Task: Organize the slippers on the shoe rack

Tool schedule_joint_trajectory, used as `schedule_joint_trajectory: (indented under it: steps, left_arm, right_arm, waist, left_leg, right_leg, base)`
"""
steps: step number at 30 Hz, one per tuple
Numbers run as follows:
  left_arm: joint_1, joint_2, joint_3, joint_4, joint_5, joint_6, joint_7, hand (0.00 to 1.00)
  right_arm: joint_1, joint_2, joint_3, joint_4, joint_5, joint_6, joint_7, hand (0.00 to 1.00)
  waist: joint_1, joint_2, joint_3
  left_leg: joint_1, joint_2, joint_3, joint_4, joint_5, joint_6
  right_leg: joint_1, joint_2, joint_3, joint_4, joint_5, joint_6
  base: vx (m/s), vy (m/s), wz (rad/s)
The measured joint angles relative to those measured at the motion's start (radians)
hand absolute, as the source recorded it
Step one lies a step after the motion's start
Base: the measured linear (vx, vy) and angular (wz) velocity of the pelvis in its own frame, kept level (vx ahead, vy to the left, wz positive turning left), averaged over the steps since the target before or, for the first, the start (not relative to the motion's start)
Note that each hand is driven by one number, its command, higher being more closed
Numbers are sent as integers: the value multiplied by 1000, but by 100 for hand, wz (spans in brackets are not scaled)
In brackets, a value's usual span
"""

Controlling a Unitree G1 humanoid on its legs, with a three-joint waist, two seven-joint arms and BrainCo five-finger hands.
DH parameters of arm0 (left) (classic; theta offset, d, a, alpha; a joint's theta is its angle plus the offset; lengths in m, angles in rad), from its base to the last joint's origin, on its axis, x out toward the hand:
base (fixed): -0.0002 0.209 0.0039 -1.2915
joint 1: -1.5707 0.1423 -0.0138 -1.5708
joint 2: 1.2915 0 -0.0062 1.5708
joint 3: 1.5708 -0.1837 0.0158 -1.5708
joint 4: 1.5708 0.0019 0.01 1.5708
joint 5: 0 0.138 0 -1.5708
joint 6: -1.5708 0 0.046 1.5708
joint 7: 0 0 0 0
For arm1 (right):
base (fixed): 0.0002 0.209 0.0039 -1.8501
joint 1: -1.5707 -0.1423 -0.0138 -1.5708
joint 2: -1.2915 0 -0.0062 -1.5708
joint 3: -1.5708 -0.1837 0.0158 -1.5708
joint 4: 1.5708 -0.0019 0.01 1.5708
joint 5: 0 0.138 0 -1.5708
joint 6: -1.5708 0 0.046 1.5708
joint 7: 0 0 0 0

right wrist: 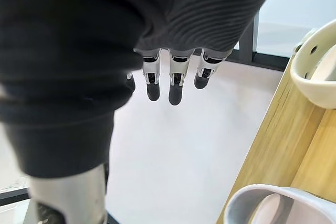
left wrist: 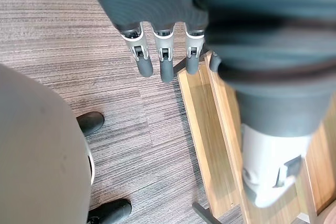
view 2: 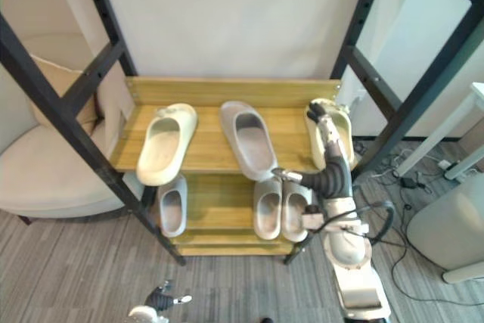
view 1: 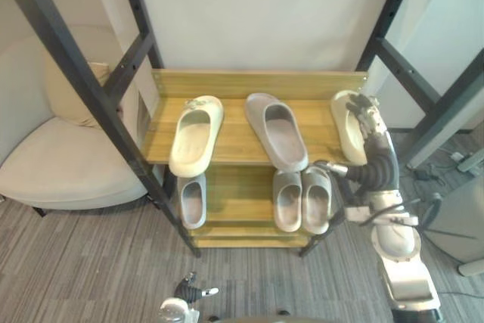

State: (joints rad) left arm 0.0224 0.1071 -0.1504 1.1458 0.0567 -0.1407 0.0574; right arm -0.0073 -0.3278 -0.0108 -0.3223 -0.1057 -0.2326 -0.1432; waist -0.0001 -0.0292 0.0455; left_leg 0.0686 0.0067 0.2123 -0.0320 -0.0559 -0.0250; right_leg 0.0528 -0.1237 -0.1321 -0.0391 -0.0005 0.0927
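Pinching the rim of the cream slipper point(view 1: 344, 130) at 3 o'clock on the shoe rack point(view 1: 234, 141) seems wisest. The right hand point(view 1: 368, 117) at it is straight-fingered and empty, as is the low left hand point(left wrist: 164, 59).

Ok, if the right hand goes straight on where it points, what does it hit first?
Probably the white wall behind the shoe rack; the right hand aims past the cream slipper, depth unclear.

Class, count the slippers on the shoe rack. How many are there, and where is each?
6. Top shelf: cream slipper left, grey slipper middle, cream slipper right. Lower shelf: one left, two side by side right. More may hide under the top shelf.
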Motion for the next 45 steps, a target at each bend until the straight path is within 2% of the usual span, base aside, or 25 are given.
schedule_joint_trajectory:
  steps: [10,14,19,25,30,38,45]
  left_arm:
    - [9,3,14,-32,-1,0,-3,0]
    - [9,5,17,-37,-2,0,-3,0]
    - [10,8,17,-62,-18,0,-3,0]
    - [11,6,35,-73,-21,0,-3,0]
    - [11,6,46,-84,-25,-1,-3,0]
    - [11,9,56,-112,-58,-5,-2,0]
    - [11,14,57,-125,-62,-7,-1,0]
  right_arm:
    - [-186,-114,-31,208,31,43,-31,0]
    - [-243,-119,-40,278,39,54,-32,0]
    - [-330,-164,-37,365,44,66,-31,0]
    - [-399,-195,-12,464,50,78,-25,0]
    - [-464,-232,52,538,71,84,-16,0]
    - [-575,-262,144,634,86,85,8,0]
    - [-674,-264,202,715,86,84,11,0]
  waist:
    - [8,-8,9]
    - [9,-10,15]
    - [9,-8,50]
    - [13,-7,60]
    - [15,-9,76]
    - [38,-12,107]
    - [44,-20,115]
  left_leg:
    - [-32,-7,-39,-20,23,6]
    - [-33,-8,-43,-22,23,7]
    - [-36,-11,-57,-39,34,8]
    - [-52,-11,-62,-40,36,10]
    - [-66,-10,-63,-42,36,10]
    - [-77,-9,-67,-43,37,11]
    - [-101,-7,-86,-36,39,14]
  right_leg:
    - [-17,-3,-34,2,-3,2]
    - [-18,-3,-39,2,-3,2]
    - [-22,-5,-51,3,-3,2]
    - [-36,-5,-58,5,-3,2]
    - [-56,-5,-58,18,-2,1]
    - [-72,-5,-61,31,-1,0]
    - [-85,-5,-74,36,5,-7]
  base:
    - [-7,-18,11]
    - [-3,-11,5]
    - [-9,-9,7]
    - [10,-5,2]
    - [0,0,0]
    - [-1,0,1]
    - [15,-2,8]
